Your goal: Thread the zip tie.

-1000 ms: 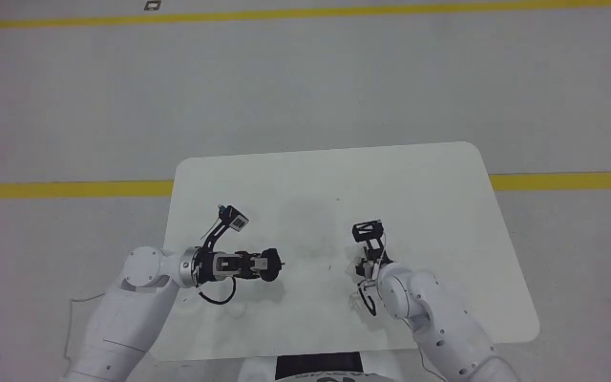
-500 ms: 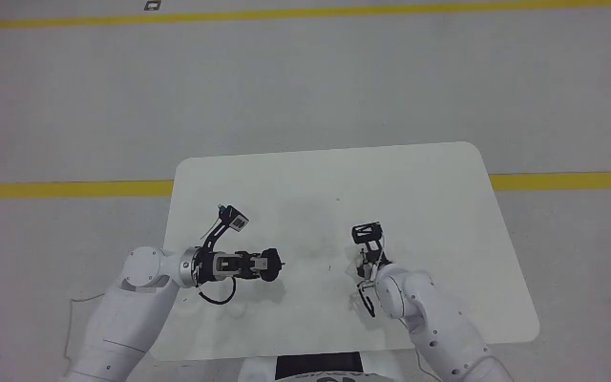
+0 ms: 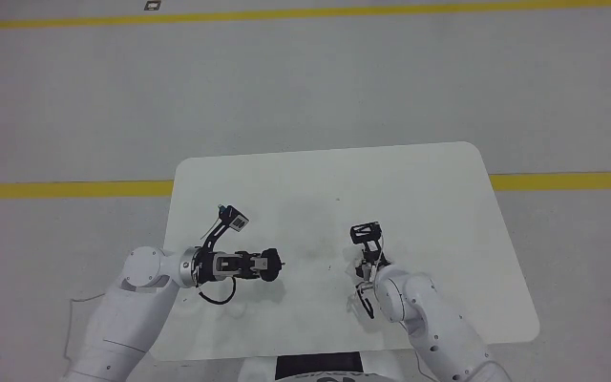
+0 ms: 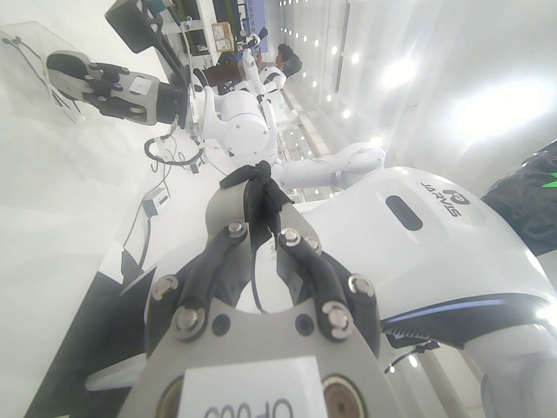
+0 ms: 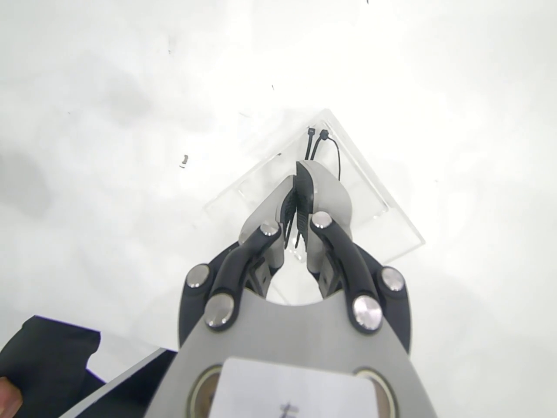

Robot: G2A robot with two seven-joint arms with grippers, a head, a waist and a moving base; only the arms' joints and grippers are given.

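Observation:
Two black zip ties [image 5: 311, 143] lie in a clear acrylic tray [image 5: 383, 219] on the white table [image 3: 430, 191]. My right gripper [image 5: 303, 167] is down in the tray, shut on the zip ties just behind their heads. One thin tail curves off beside the fingers. In the left wrist view the right gripper [image 4: 51, 69] stands farther off at the tray [image 4: 26, 28], with a zip tie [image 4: 26, 52] running out past its tip. My left gripper [image 4: 260, 176] is shut, with black wrapping at its tips. It hovers level to the left [image 3: 277, 261], pointing at the right gripper [image 3: 361, 271].
Small dark specks [image 5: 184, 160] dot the table near the tray. The table's near edge [image 5: 126, 367] lies close behind the right gripper. The far half of the table [image 3: 334, 181] is bare.
The right arm has shifted slightly to the left over the tray. The left arm has kept still.

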